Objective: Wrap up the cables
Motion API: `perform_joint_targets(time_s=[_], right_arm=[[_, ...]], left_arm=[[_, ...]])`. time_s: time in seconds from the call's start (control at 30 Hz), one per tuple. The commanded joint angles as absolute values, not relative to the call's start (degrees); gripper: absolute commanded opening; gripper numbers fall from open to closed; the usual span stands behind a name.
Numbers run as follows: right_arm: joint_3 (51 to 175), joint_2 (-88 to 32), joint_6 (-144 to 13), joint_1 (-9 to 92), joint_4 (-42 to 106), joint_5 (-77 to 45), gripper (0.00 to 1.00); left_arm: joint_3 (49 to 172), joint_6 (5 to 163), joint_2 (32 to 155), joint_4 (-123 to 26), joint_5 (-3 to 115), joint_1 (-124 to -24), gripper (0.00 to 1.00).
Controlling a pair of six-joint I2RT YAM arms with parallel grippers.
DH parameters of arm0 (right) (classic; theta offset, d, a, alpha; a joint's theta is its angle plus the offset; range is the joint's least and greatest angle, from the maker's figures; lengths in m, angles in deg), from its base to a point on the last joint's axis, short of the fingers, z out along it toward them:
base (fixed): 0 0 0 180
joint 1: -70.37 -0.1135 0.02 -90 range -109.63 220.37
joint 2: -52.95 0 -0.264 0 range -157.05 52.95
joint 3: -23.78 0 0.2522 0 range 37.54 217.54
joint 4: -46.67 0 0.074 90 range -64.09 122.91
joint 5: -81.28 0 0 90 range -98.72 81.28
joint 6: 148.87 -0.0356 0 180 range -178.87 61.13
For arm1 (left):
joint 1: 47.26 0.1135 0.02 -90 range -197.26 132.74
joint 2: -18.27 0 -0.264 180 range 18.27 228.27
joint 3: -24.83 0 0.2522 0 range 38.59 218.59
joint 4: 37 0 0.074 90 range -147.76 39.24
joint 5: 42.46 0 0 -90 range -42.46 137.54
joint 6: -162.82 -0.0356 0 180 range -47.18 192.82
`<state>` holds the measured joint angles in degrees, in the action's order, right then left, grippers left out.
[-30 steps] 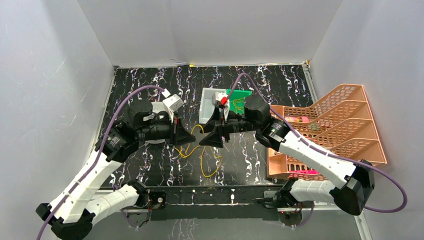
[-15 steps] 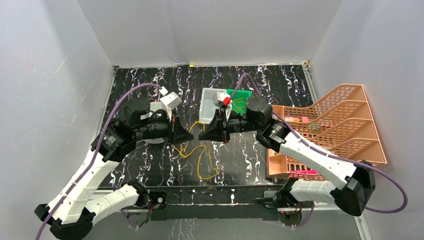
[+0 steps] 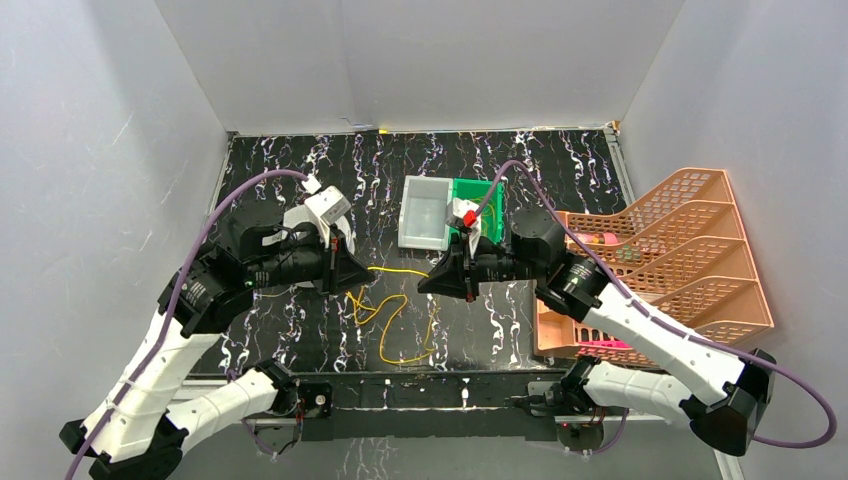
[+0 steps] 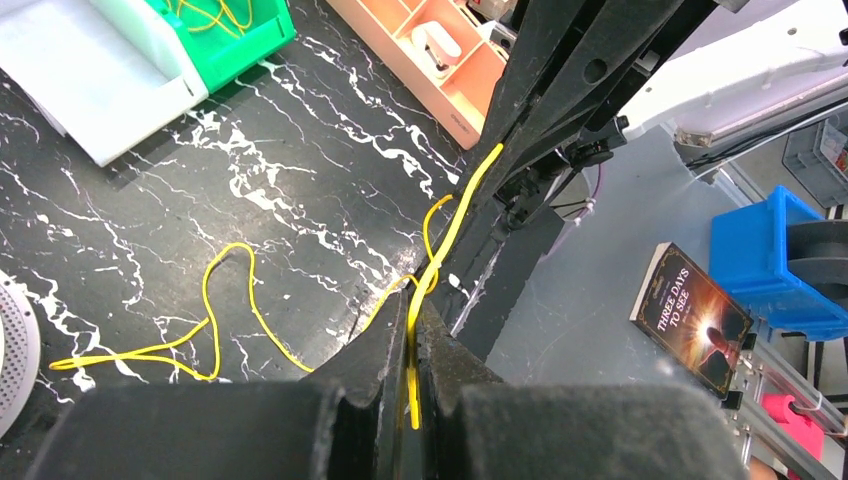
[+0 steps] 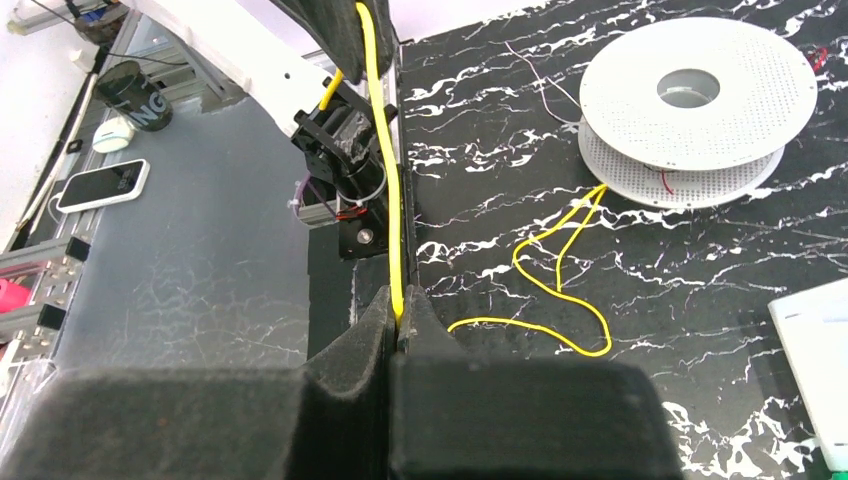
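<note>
Both arms have drawn apart over the last second: the left gripper [image 3: 366, 272] has backed off to the left, and the right gripper [image 3: 426, 284], which stood open close in front of it, has slid right and closed. The yellow cable [image 3: 396, 269] now runs as a straight span between them instead of sagging. Furthest left, the white spool [image 5: 697, 100] lies flat on the bench [image 3: 560, 170] beside the left arm, and one yellow strand reaches its lower flange. The left gripper is pinched tight on the cable, with the strand squeezed between its fingers in the left wrist view. Below the taut span, the rest of the cable lies in loose loops on the bench toward the near edge. The right gripper is likewise clamped narrow on the same cable, a little right of the left one. Beyond it sit a white bin [image 3: 424, 211] and a green bin [image 3: 488, 192] that holds more yellow wire. The step in hand looks like pulling a length straight before winding. The next move probably calls for the left gripper to open and let go of the cable, then grip again.
</note>
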<state>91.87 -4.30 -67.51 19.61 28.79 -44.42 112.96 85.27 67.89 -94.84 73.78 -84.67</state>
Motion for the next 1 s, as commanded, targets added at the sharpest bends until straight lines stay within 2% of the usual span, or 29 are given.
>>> perform_joint_targets(time_s=[0.0, 0.23, 0.37, 0.4, 0.43, 0.5, 0.57, 0.6, 0.8, 0.97], right_arm=[[90.81, -1.86, -67.61, 19.71, 25.73, -41.11, 0.00], [92.20, -0.94, -68.52, 19.70, 24.68, -38.44, 0.00], [94.21, -1.34, -69.83, 19.71, 25.31, -41.36, 0.00], [95.12, -2.10, -70.30, 19.66, 24.59, -41.93, 0.00], [95.81, -2.59, -70.43, 19.66, 23.65, -41.38, 0.00], [97.96, -3.94, -70.38, 19.69, 20.09, -38.22, 0.00], [101.65, -6.39, -71.04, 19.66, 14.04, -32.80, 0.00], [102.75, -7.39, -71.56, 19.66, 12.03, -30.50, 0.00], [105.13, -11.08, -75.33, 19.70, 5.04, -9.15, 0.00], [104.03, -11.28, -76.81, 19.84, 4.37, -2.15, 0.00]], left_arm=[[115.86, 84.25, 66.53, -98.37, 71.11, -84.61, 0.00], [115.84, 84.21, 66.84, -99.01, 72.58, -84.65, 0.00], [114.19, 84.87, 66.87, -97.80, 71.83, -84.61, 0.00], [114.39, 85.08, 67.02, -97.66, 70.23, -84.61, 0.11], [114.80, 84.96, 67.10, -97.70, 69.17, -84.61, 0.17], [116.04, 84.80, 67.31, -97.60, 66.49, -84.62, 0.35], [117.59, 83.99, 67.61, -97.61, 61.99, -84.62, 0.60], [118.05, 83.69, 67.78, -97.61, 59.20, -84.61, 0.65], [117.94, 80.65, 75.72, -99.85, 41.53, -84.57, 0.74], [115.03, 78.50, 80.52, -98.25, 31.60, -84.61, 0.79]])
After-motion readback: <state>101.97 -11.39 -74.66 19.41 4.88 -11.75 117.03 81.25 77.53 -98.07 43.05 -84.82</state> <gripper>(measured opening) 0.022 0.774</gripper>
